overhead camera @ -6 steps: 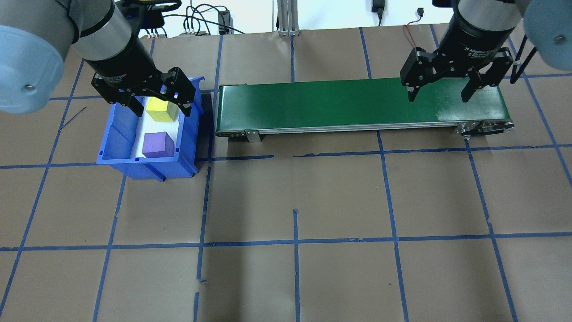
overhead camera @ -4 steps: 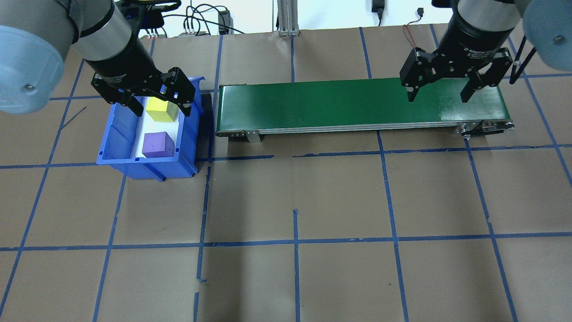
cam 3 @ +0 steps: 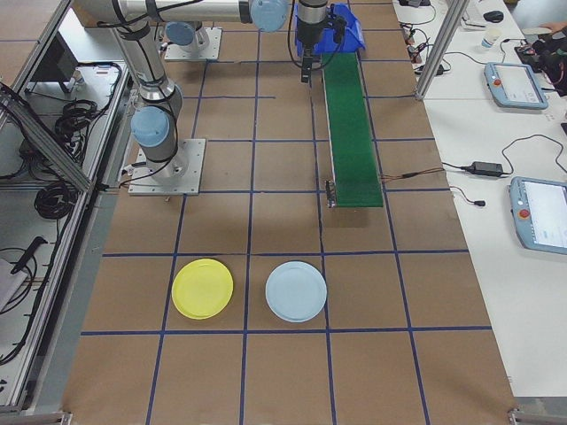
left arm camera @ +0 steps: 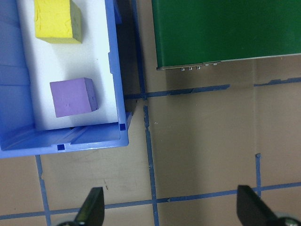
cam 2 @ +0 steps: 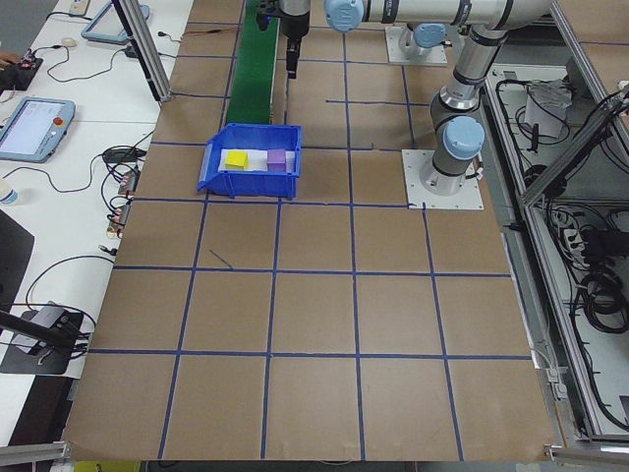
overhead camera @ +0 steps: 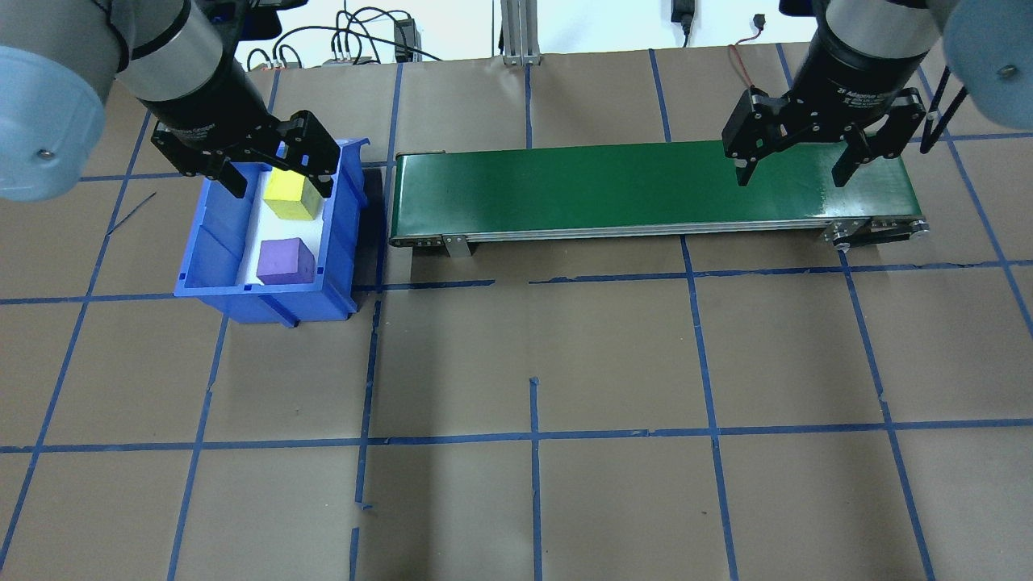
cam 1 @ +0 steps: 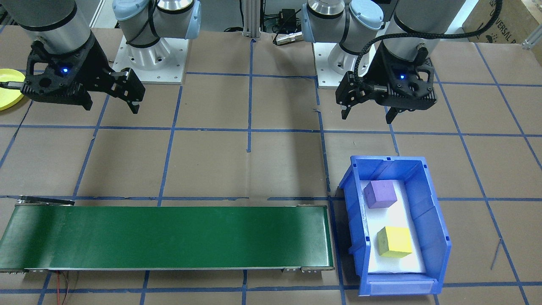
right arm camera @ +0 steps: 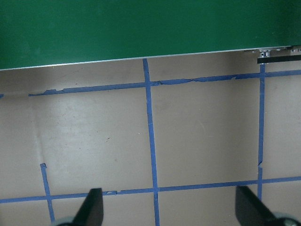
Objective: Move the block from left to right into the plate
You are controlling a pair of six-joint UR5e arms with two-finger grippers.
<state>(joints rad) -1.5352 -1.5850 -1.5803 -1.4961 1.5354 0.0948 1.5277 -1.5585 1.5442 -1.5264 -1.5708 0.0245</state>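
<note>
1. Left gripper (overhead camera: 279,179) hangs high by the bin's near right corner, jaws spread wide with nothing between them; in the overhead view its fingers frame the yellow block (overhead camera: 290,198)

2. The bin sits just off the left end of the belt (overhead camera: 613,187), at 9 o'clock from it in the overhead view, with a small gap between them

3. Two blocks lie on the bin's white floor, apart from each other: the yellow block towards 12 o'clock, the purple block (overhead camera: 284,261) towards 6 o'clock in the overhead view

4. Right gripper (overhead camera: 792,175) hangs over the bare table on the near side of the belt, jaws wide apart and holding nothing

5. The yellow plate (cam 3: 203,289) lies on the table well beyond the belt's right end, at the robot's right; a pale blue plate (cam 3: 296,291) lies near it, at 3 o'clock from it in the right side view, not touching

6. In the front view only an edge of the yellow plate (cam 1: 7,94) shows at the left border, partly behind the right gripper's body

7. Neither plate holds a block
</note>
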